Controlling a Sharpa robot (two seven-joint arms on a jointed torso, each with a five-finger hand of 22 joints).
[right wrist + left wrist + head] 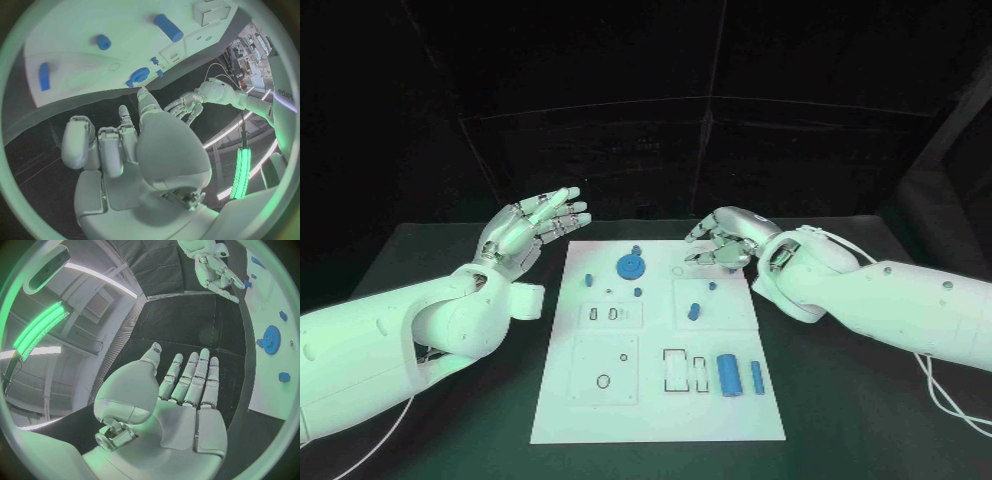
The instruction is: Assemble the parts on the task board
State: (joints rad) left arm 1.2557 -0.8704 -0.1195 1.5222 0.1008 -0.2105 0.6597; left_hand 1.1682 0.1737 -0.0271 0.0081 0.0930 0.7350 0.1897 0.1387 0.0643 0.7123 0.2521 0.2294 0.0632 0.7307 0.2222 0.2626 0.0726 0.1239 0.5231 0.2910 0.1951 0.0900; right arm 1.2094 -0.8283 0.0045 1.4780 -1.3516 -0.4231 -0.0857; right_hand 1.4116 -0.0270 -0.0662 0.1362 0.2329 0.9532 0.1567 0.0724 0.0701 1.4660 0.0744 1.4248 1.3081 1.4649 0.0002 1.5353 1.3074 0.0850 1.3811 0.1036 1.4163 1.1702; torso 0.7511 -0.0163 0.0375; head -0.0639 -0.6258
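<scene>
The white task board (661, 400) lies in the middle of the table. A blue gear (632, 266) stands near its far edge, with several small blue parts (692, 313) around it. Two blue cylinders (728, 374) lie near its front right. My left hand (531, 228) is raised beside the board's far left corner, palm facing sideways, fingers straight and apart, holding nothing. My right hand (726, 240) hovers over the board's far right edge with loosely bent fingers and nothing in them. The left wrist view shows the bare left palm (181, 395), the gear (271, 340) and the right hand (215, 270).
Rectangular slots (675, 368) and a ring-shaped recess (603, 382) mark the board's near half. Black table (444, 250) surrounds the board on all sides. From the right wrist, the board (94, 25) lies beyond the fingers, carrying a blue cylinder (169, 27).
</scene>
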